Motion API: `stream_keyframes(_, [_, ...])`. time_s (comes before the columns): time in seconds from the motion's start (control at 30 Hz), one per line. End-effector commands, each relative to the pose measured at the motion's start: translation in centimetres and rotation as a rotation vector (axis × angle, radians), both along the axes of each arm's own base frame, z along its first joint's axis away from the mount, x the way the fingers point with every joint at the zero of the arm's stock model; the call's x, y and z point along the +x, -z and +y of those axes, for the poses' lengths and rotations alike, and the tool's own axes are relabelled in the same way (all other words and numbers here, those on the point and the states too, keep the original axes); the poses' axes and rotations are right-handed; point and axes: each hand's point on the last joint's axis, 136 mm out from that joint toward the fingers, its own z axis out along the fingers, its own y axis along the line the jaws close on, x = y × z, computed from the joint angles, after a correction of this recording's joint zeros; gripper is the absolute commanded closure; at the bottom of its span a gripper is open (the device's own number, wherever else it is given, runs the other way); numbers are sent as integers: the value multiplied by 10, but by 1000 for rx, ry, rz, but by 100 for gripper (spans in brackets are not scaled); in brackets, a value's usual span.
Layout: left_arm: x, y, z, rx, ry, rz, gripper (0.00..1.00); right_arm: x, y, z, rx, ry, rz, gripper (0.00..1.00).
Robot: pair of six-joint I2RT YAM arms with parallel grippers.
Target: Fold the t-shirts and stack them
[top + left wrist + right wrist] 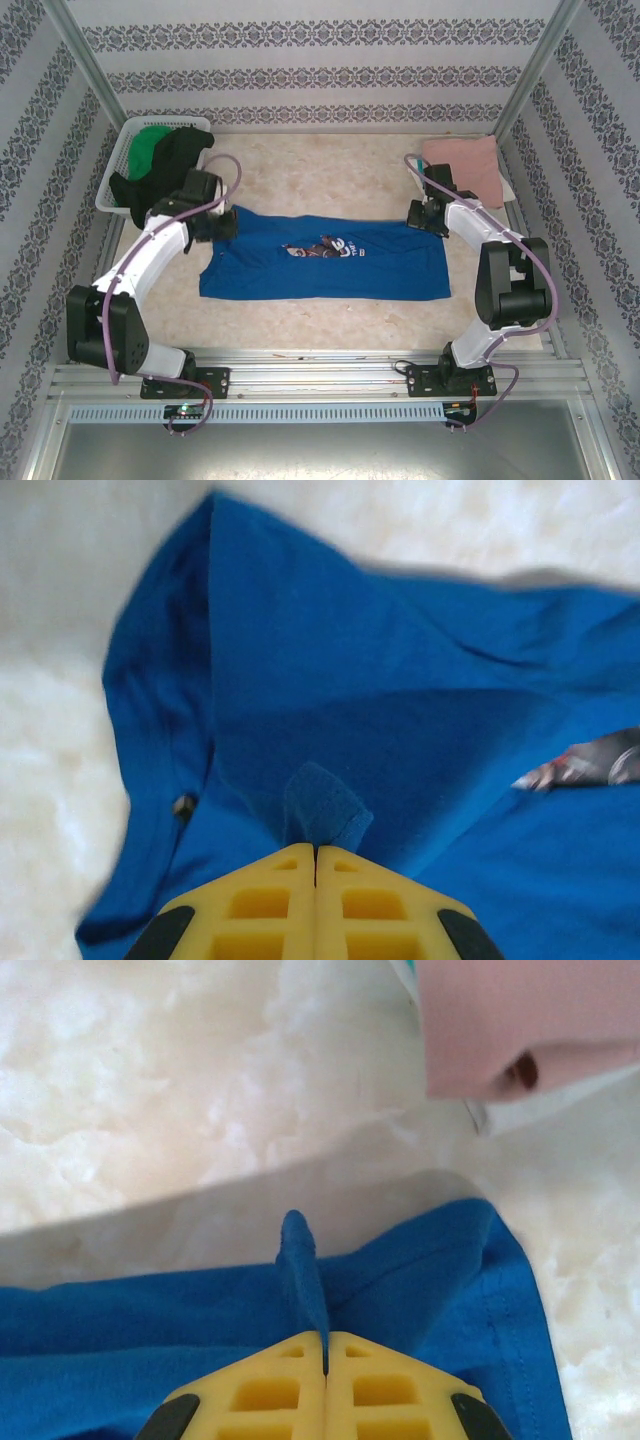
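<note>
A royal-blue t-shirt (320,262) with a chest print lies spread across the middle of the table. My left gripper (222,226) is shut on a pinch of its cloth at the shirt's far left edge; the yellow jaws (317,852) press together with a blue fold (322,810) sticking out. My right gripper (428,218) is shut on the shirt's far right edge, a ridge of blue cloth (303,1280) rising from its closed jaws (326,1342). A folded salmon-pink t-shirt (462,165) lies at the back right. Black and green t-shirts (160,155) sit heaped in the basket.
A white slatted basket (112,180) stands at the back left corner. Patterned walls close off three sides. The pink shirt's corner (520,1020) hangs just beyond the right gripper. Bare table (320,180) lies behind the blue shirt.
</note>
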Motion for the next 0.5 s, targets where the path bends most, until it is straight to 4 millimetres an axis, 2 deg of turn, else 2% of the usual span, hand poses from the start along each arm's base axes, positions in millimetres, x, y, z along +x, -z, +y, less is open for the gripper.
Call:
stream_keyframes(0.0, [-5, 9, 4, 3, -37, -4, 100, -14, 3, -9, -62, 9, 29, 97])
stream_keyframes(0.07, [-1, 7, 5, 13, -35, -6, 100, -21, 9, -9, -61, 19, 53, 97])
stream_keyframes(0.17, [10, -7, 2, 19, -11, -14, 100, -31, 14, -14, -71, 49, 73, 95])
stream_keyframes(0.23, [21, -25, 3, 39, -3, -37, 100, -37, 16, -18, -76, 75, 83, 83])
stream_keyframes(0.3, [29, -40, -1, 27, 10, -68, 100, -41, 17, -15, -44, 82, 98, 82])
stream_keyframes(0.33, [31, -45, -3, 14, 14, -83, 100, -43, 15, -11, -15, 85, 97, 78])
stream_keyframes(0.4, [31, -44, -6, 3, 18, -87, 100, -47, 12, -2, 41, 78, 85, 65])
stream_keyframes(0.47, [28, -35, -5, 3, 15, -74, 100, -50, 7, 0, 71, 93, 61, 61])
